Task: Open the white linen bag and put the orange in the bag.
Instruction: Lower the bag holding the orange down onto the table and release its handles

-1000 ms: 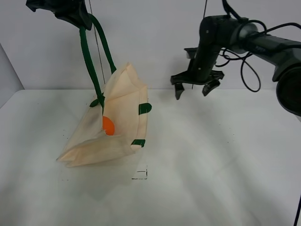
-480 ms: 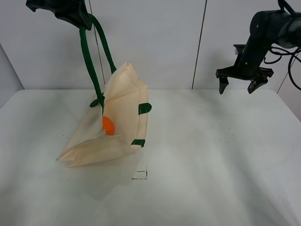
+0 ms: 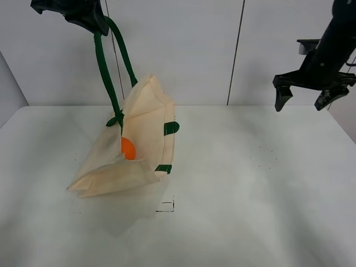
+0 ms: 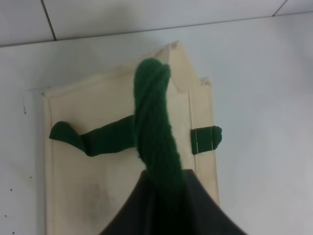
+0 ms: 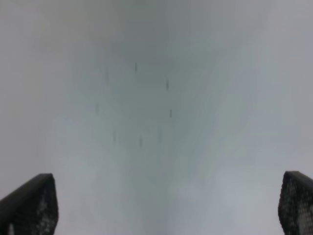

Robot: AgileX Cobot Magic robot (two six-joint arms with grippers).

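Note:
The white linen bag (image 3: 139,144) hangs by its dark green handles (image 3: 108,72) with its lower end resting on the table at the left. The orange (image 3: 128,148) shows inside the bag's open mouth. My left gripper (image 3: 92,21) is high at the top left, shut on the green handles; the left wrist view shows the handle (image 4: 154,122) running down to the bag (image 4: 98,186). My right gripper (image 3: 303,98) is open and empty, high above the table's far right, well away from the bag. The right wrist view shows its fingertips (image 5: 29,203) spread wide over bare table.
The white table (image 3: 250,189) carries a small black square mark (image 3: 166,206) in front of the bag and a few dark specks at the right. A white panelled wall (image 3: 222,44) stands behind.
My right gripper has swung from the middle, near the bag, to the far right, staying open. The left gripper, the bag and the orange have not moved.

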